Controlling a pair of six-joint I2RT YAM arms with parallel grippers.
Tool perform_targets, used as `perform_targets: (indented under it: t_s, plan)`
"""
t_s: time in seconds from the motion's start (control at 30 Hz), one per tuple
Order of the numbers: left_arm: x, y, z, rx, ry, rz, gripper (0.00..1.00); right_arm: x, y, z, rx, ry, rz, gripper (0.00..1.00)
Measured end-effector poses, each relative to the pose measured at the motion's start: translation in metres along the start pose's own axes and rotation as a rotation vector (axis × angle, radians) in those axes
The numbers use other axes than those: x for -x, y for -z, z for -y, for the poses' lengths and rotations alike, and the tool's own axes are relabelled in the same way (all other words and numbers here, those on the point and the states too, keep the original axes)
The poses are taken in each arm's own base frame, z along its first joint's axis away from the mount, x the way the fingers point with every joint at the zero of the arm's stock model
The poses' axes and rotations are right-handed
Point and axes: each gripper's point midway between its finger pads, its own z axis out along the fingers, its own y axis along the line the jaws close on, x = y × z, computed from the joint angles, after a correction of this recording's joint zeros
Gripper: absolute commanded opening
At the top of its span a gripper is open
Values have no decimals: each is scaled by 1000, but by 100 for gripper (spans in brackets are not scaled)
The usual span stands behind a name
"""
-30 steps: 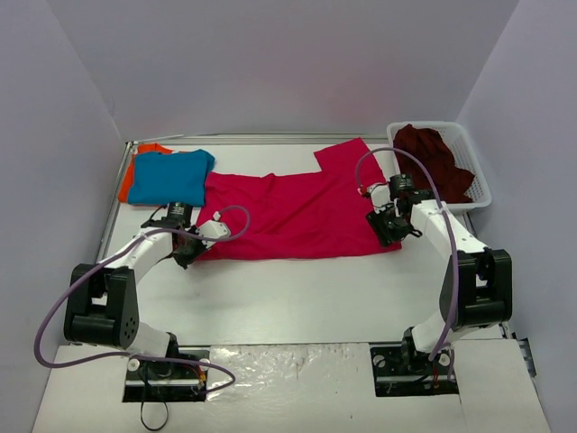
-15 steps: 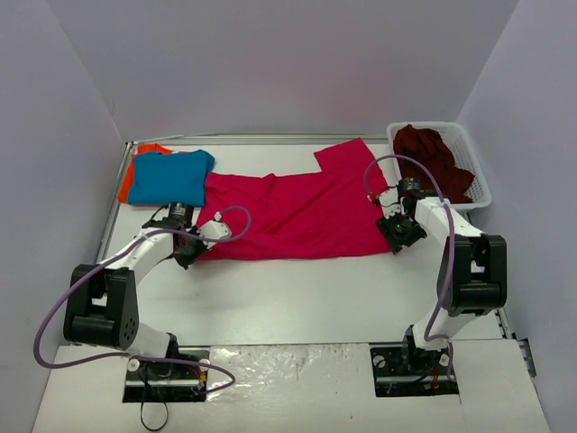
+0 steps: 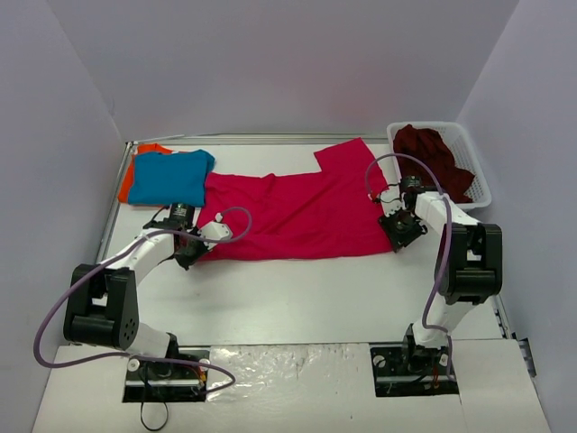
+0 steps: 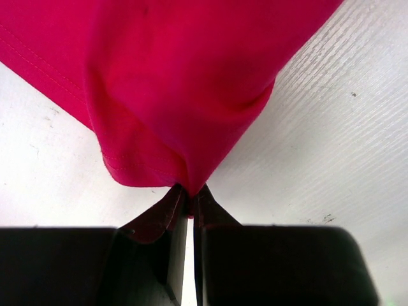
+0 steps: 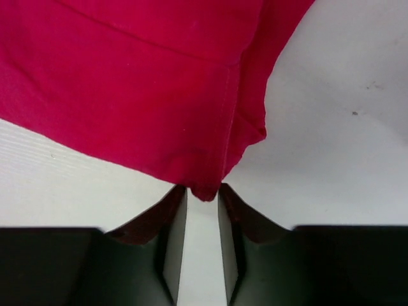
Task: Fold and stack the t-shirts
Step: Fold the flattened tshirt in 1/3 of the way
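The right arm [image 3: 464, 257] is standing more upright than a second ago, its elbow drawn in toward the table [image 3: 297, 289], and the right gripper [image 3: 402, 232] is sitting a little farther right, at the near right corner of the crimson-pink t-shirt [image 3: 297, 212]. The left arm [image 3: 135, 257] is holding almost the same pose as before. The shirt itself is lying as it was, spread flat across the middle of the table with one sleeve reaching toward the far edge.

The white mesh basket [image 3: 484, 193] is standing at the far right corner and is holding the dark maroon t-shirt [image 3: 433, 153], bunched up inside it. At the far left, the blue t-shirt [image 3: 169, 178] is lying folded on top of the orange t-shirt [image 3: 125, 188], which is showing only along the left edge; the crimson-pink shirt's left end is touching the blue one.

In its wrist view, the left gripper [image 4: 189, 191] is pinching the shirt's near left corner, its fingers pressed nearly together on the cloth. The right gripper [image 5: 203, 190] is keeping its fingers narrowly parted, with the tip of the shirt's hemmed corner sitting just at the mouth between them; I cannot tell whether the pads are touching it.
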Motion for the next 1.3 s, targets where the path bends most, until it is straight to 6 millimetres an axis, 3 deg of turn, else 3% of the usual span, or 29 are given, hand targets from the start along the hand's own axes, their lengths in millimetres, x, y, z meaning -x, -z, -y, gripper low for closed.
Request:
perform_targets:
  t_s: [0.07,0.43,0.83,1.03,1.3]
  plan:
    - [-1,-1,0,1,0,-1,2,1,-1,1,2,8,-1,0]
    - [-6,2,-2,22,-11,-20,2,-8,2,6,5,-1,-17,0]
    - [-4,30,-12,107,-79,-6,2,-22,39,13,-22,0,9,0]
    - [-11,38,-6,91,-104,-25,2,-30,48,11,-22,7,8,0]
    - [-19,63,14,58,-146,-18,3,-50,67,-5,-16,26,15,0]
